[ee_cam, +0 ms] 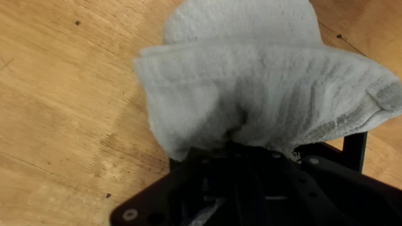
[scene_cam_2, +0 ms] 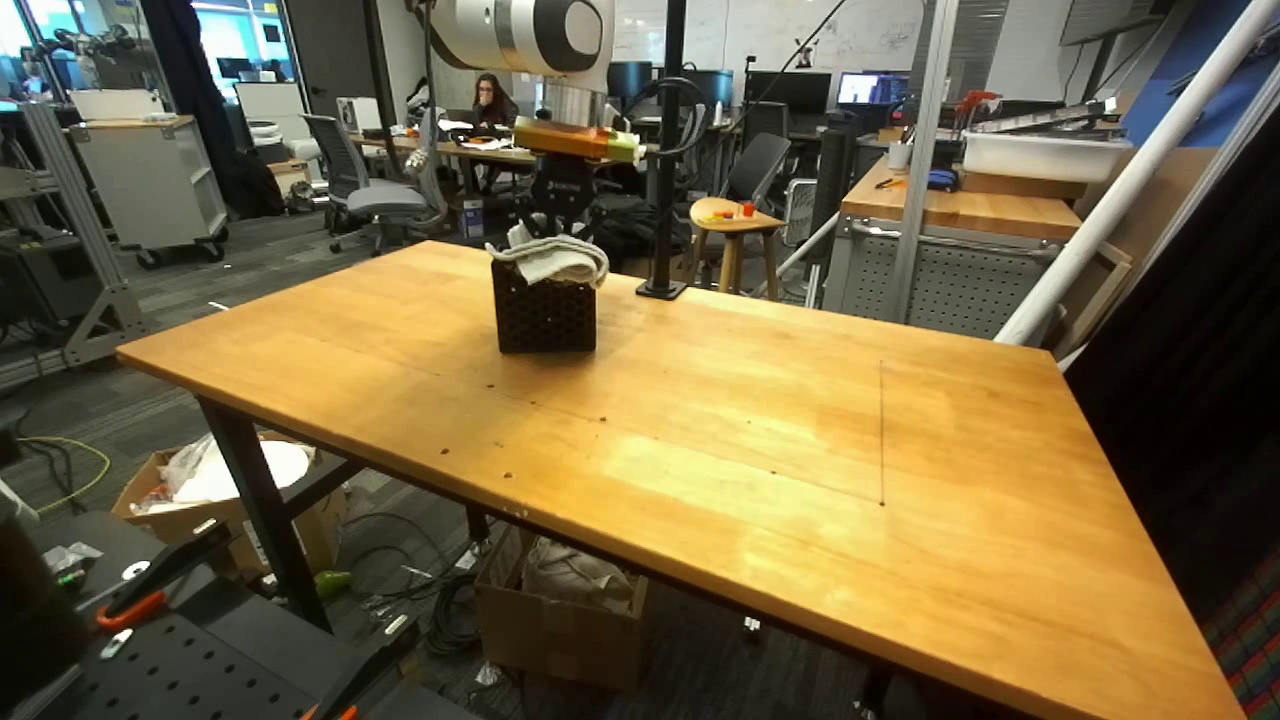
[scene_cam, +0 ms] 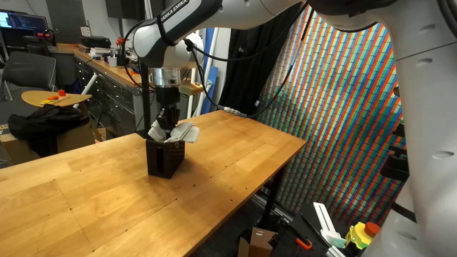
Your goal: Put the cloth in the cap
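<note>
The cap, a black container with perforated walls (scene_cam: 153, 162) (scene_cam_2: 545, 322), stands upright on the table in both exterior views. Over its mouth lies the off-white cloth (scene_cam: 185, 132) (scene_cam_2: 560, 262), its middle pressed down and its ends sticking out past the rim on either side. My gripper (scene_cam: 167, 125) points straight down at the mouth and is shut on the cloth. In the wrist view, folds of the cloth (ee_cam: 220, 78) gather at the gripper (ee_cam: 231, 146), and the fingertips are sunk in the fabric. Below it only a corner of the cap's rim (ee_cam: 356, 150) shows.
A black post (scene_cam_2: 668, 150) rises from the edge of the wooden table (scene_cam_2: 800, 420), close to the cap and the arm. Cables hang from the arm. A stool (scene_cam_2: 735, 222) and a workbench (scene_cam_2: 960, 215) stand beyond the table.
</note>
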Controlling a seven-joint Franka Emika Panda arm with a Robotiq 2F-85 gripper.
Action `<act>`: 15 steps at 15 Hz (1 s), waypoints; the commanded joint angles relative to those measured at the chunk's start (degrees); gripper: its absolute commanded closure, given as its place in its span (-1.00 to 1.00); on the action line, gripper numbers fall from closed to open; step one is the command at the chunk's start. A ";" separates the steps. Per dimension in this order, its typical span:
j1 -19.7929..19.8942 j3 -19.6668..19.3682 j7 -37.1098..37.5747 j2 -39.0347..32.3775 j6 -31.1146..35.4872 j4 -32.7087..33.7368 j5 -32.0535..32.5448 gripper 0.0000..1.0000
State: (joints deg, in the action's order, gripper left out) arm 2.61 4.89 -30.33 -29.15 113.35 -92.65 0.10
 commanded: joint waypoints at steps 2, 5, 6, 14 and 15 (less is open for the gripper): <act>1.02 1.12 -0.82 -4.27 0.67 2.00 -2.80 0.92; 1.20 1.03 -0.41 -4.37 0.69 1.92 -3.52 0.92; 1.21 0.97 -0.26 -4.19 0.69 1.84 -3.55 0.92; 0.75 0.62 0.62 -3.16 0.75 2.35 -2.61 -0.24; 0.67 0.71 0.52 -3.31 0.63 2.57 -2.59 -0.38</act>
State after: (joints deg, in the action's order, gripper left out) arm 3.11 5.06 -30.11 -30.69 113.49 -92.02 -2.12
